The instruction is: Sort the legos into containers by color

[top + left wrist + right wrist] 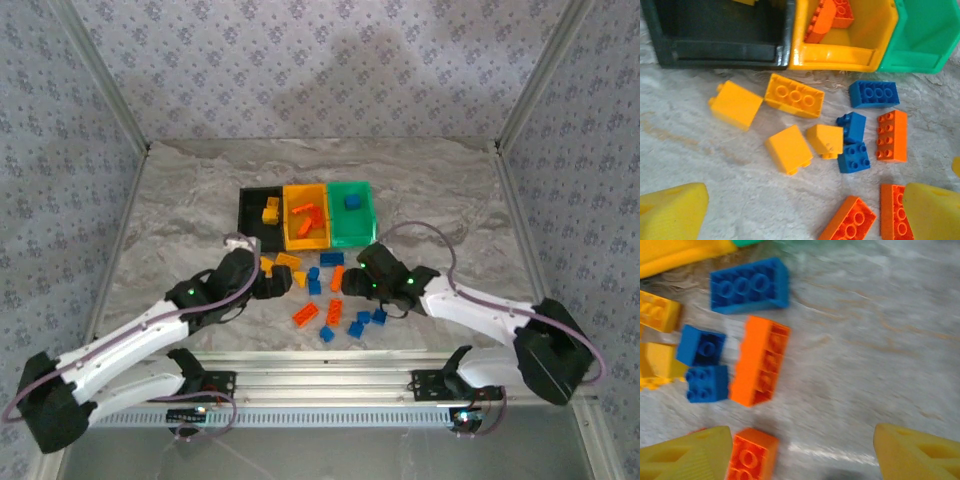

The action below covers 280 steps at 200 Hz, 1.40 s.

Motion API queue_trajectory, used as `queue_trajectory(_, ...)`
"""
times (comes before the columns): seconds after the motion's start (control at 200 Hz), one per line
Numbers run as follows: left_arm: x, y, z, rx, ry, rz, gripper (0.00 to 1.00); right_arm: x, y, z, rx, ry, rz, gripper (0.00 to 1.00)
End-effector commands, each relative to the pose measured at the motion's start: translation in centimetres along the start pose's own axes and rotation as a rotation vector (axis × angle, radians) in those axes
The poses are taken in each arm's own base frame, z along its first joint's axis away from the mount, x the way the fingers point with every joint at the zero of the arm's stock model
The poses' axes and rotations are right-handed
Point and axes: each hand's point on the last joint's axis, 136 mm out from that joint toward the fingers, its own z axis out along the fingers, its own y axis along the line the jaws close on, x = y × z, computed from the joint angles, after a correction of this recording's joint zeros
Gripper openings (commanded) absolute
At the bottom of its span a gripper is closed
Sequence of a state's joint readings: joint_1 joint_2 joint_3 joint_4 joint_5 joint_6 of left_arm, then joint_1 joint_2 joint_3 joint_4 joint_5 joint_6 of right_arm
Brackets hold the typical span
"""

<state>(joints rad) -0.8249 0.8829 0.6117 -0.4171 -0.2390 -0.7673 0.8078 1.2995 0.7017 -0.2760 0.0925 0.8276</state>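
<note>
We are getting ready to pick up legos (304, 314).
Nearest, our left end effector (802, 212) and right end effector (802, 455) are hanging wide open, empty. The legos are looking light, hard, slippery; we are guessing flat sides pinch best. Blue, orange, yellow, they are lying on the table (180, 230), some inside the containers (832, 55) behind.

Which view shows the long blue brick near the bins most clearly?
Left wrist: the long blue brick is sharp and whole, the tubes in its underside distinct. Right wrist shows it bigger but blurred; top external shows it as a tiny blue block.
</note>
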Motion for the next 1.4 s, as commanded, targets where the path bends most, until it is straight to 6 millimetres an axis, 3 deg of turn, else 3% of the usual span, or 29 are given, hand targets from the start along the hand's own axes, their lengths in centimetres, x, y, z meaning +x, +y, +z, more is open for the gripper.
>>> queue_trajectory(0.0, 0.5, 2.0, -0.6, -0.053, -0.024, -0.052, 0.99, -2.0, 2.3, 1.4, -0.021, -0.04, 0.019, 0.74)
queue_trajectory(0.125, 1.0, 3.2, -1.0, -0.079, -0.028, -0.071, 0.99, -2.5, 3.6, 3.6, -0.002, -0.011, 0.005, 0.68)
queue_trajectory(0.25, 1.0, 3.9, -1.5, -0.102, -0.043, -0.088, 0.99, -2.3, 2.9, 5.8, 0.095, 0.045, -0.003, 0.6)
queue_trajectory(0.48, 1.1, 4.8, -1.7, -0.111, -0.074, -0.125, 0.99, -1.2, 1.3, 7.4, 0.184, 0.108, -0.01, 0.43)
queue_trajectory(0.66, 1.1, 5.1, -1.7, -0.118, -0.079, -0.134, 1.0, -0.7, 0.1, 6.7, 0.198, 0.112, 0.002, 0.28)
queue_trajectory(0.82, 1.0, 5.0, -1.6, -0.115, -0.08, -0.132, 1.0, -1.7, 0.2, 4.1, 0.157, 0.05, -0.019, 0.22)
queue_trajectory(0.969, 0.7, 5.1, -1.6, -0.125, -0.083, -0.136, 1.0, -4.6, 3.7, 0.6, 0.031, -0.028, -0.09, 0.21)
queue_trajectory(1.069, 0.6, 5.4, -1.6, -0.145, -0.08, -0.144, 0.99, -6.9, 6.6, -0.1, -0.028, -0.054, -0.145, 0.21)
queue_trajectory(1.209, 0.6, 4.9, -1.4, -0.115, -0.075, -0.149, 1.0, -10.2, 9.8, 1.6, -0.043, -0.064, -0.163, 0.23)
queue_trajectory(1.394, 0.8, 4.4, -1.4, -0.077, -0.063, -0.143, 0.99, -14.8, 11.4, 5.9, -0.003, -0.108, -0.149, 0.23)
